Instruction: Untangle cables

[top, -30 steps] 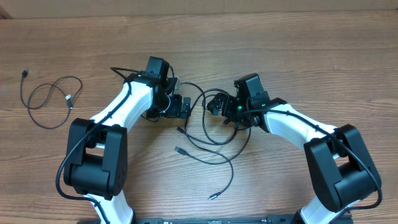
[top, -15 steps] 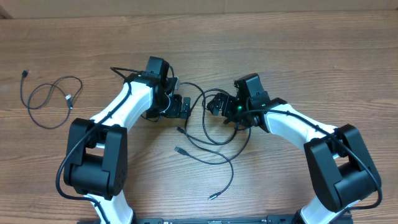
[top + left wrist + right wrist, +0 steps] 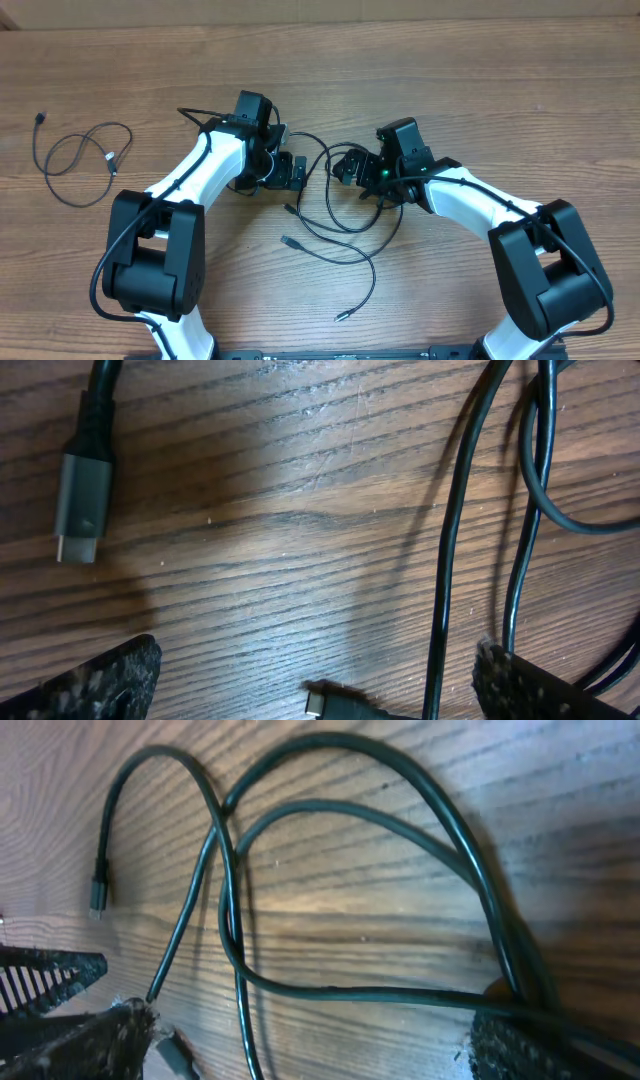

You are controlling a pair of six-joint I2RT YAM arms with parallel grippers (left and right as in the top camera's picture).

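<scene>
A tangle of thin black cables lies mid-table between my two arms, with loose plug ends trailing toward the front. My left gripper sits low at the tangle's left edge and is open. Between its fingertips lie a plug end and one cable strand, neither pinched. A grey plug lies farther off. My right gripper is open at the tangle's upper right. Crossing cable loops run between its wide-set fingers, one strand touching the right finger.
One more black cable lies loosely looped by itself at the far left of the wooden table. The arms' own thicker black wires run along their white links. A small plug lies at the end of a strand.
</scene>
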